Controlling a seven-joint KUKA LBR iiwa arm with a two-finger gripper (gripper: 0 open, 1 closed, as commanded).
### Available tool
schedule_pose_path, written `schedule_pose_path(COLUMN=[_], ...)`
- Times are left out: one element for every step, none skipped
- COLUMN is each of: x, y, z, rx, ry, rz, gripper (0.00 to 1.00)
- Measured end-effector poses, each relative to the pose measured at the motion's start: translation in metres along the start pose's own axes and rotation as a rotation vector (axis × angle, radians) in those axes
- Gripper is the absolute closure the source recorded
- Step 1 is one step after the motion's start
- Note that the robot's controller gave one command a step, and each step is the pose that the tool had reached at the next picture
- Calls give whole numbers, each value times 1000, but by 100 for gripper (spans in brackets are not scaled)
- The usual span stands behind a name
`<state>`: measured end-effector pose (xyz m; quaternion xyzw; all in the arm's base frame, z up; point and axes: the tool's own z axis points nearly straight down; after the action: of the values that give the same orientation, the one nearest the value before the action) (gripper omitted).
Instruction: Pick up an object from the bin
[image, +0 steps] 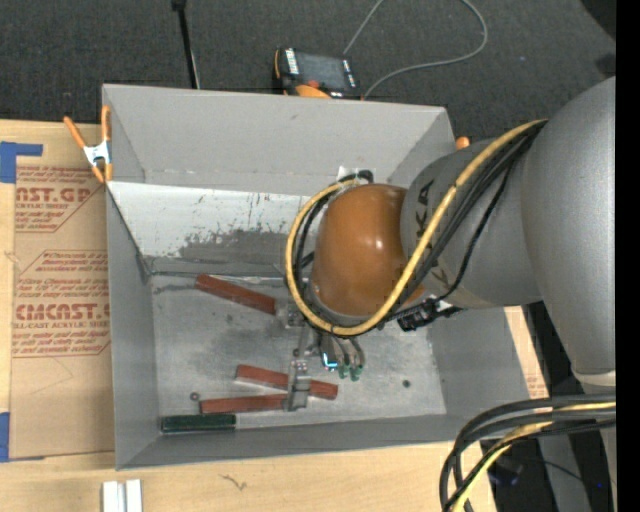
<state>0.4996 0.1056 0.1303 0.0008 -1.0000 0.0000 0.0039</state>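
Observation:
My gripper (298, 392) reaches down below the arm's orange dome into the front middle of the bin. Its tip is at a red-brown flat stick (262, 377) that lies slanted on the floor, with its right end passing under the gripper. Just in front lies a second red-brown stick (240, 404), close to the gripper's tip. A third red-brown stick (235, 293) rests further back to the left, near the foot of the bin's sloped wall. I cannot make out whether anything is held.
A dark green pen-like stick (198, 424) lies along the front wall at the left. The arm and its cables cover the right half of the bin. Bare floor shows at the left and front right.

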Motion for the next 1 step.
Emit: schedule_pose_path(x=[-2], y=[1], z=[64], rx=[1], ry=[-1], rz=[-41], gripper=[0])
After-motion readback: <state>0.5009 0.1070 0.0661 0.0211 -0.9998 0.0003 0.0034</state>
